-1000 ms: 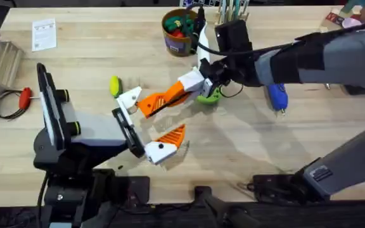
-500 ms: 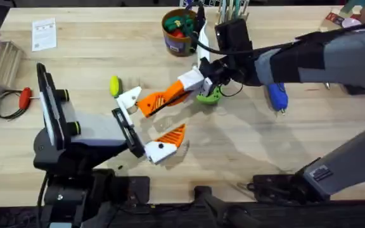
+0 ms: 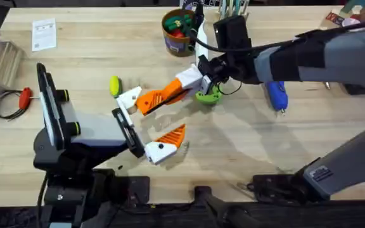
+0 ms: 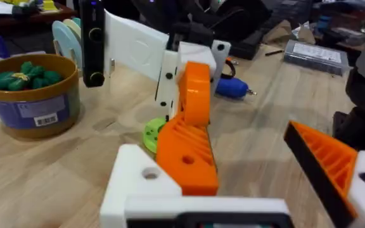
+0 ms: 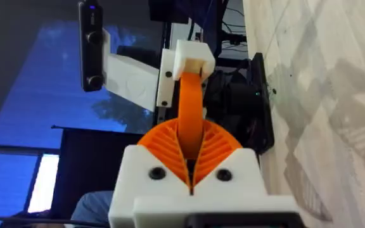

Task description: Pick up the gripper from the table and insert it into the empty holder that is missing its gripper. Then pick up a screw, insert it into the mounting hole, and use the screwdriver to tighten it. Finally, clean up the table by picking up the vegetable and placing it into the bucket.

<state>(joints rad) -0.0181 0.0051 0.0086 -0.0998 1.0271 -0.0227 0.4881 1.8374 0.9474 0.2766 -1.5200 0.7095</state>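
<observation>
A pale wooden table (image 3: pixel 94 57) is seen, with the bucket (image 3: pixel 177 31) at its far edge, the vegetable (image 3: pixel 115 85) near the middle and the screwdriver (image 3: pixel 276 95) to the right. The gripper (image 3: pixel 160 98) is pinched by the right gripper (image 3: pixel 170 96) against the holder (image 3: pixel 129 98). The left gripper (image 3: pixel 151 126) is spread.

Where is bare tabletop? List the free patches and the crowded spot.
Free: between the paper card and the bucket; also the front strip below the blue screwdriver. Crowded: the middle, where the yellow vegetable, green disc and right gripper cluster.
</observation>
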